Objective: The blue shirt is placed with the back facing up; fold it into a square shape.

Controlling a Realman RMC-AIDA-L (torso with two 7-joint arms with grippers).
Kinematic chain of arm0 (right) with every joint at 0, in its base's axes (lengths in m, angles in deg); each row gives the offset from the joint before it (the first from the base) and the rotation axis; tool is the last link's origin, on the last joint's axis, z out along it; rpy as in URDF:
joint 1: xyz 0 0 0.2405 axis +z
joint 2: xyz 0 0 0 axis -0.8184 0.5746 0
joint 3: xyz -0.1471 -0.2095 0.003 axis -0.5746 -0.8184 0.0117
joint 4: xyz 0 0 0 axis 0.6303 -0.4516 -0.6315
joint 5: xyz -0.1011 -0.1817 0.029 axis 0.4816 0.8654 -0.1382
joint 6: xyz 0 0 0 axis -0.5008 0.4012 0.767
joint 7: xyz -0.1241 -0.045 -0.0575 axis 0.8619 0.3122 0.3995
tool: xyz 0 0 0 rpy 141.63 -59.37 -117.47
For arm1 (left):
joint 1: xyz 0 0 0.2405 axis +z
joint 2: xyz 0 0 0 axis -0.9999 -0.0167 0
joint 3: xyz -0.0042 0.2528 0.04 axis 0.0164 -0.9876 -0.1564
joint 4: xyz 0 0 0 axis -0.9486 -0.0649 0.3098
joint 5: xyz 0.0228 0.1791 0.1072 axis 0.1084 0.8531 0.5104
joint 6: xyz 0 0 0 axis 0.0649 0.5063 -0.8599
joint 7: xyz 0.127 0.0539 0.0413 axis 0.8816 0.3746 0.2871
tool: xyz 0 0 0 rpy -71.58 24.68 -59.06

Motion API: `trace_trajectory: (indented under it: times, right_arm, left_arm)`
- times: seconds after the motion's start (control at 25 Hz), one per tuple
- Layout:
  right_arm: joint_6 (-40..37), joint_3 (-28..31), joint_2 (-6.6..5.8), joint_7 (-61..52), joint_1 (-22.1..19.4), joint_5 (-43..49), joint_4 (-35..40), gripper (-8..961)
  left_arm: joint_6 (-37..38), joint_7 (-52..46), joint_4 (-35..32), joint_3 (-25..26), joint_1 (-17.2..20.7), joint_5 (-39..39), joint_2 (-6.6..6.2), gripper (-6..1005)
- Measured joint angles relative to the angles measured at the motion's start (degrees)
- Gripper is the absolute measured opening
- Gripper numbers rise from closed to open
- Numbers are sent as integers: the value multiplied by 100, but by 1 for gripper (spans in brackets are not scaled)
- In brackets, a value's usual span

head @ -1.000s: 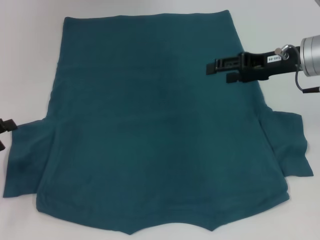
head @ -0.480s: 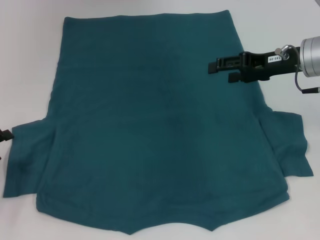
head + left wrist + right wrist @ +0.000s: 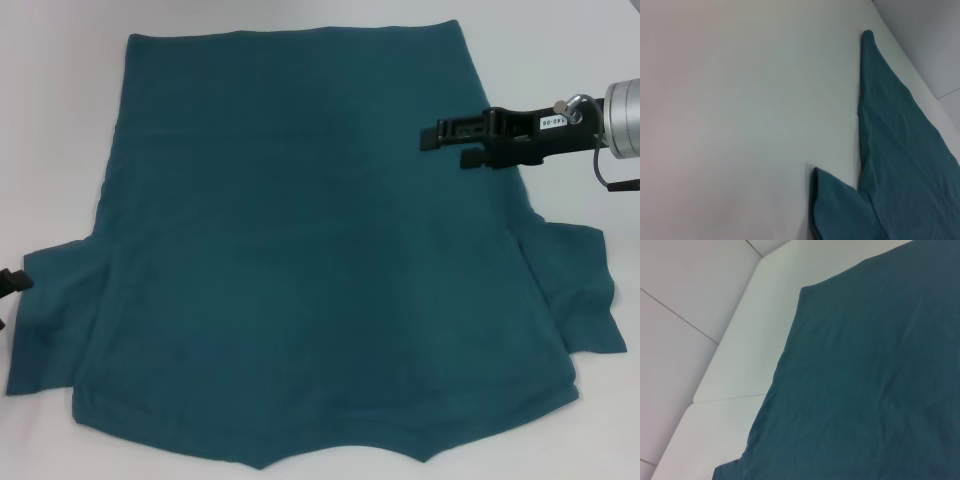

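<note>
Shirt flat on the white table [image 3: 60, 110], nothing folded yet. I see the blue shirt [image 3: 300, 260] spread back-up, hem at the far edge, collar end nearest me, both short sleeves sticking out to the sides, so the whole outline is open for the first fold.

Right gripper [image 3: 445, 140] reaches in from the right and hangs over the shirt's right side edge, a bit beyond the sleeve. Its two fingers are wide open and there is no cloth between them, so I read it as holding nothing. I judge it is placed there to line up with the side seam before going down to pinch that edge.

Left gripper [image 3: 12, 282] barely pokes in at the left border, just beside the left sleeve tip; I can't tell how its fingers stand. Probably moving down to that sleeve to grasp it.

Left wrist view shows the sleeve and side edge lying flat on bare table, so the edges look easy to get under.
</note>
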Motion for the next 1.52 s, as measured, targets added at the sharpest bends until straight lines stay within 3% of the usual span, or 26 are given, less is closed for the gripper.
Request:
trace_trajectory:
  times: [0.68,1.2,1.52]
  right_arm:
    - [-14,-5,0,37,-6,-8,0,912]
    - [-47,39,0,47,-29,-7,0,912]
    - [-44,54,0,47,-66,-9,0,911]
  left_arm:
    - [-205,230,350,-72,-183,23,2,861]
    - [-92,-10,404,-278,-319,45,-43,777]
    - [-88,-21,383,-310,-318,49,-46,488]
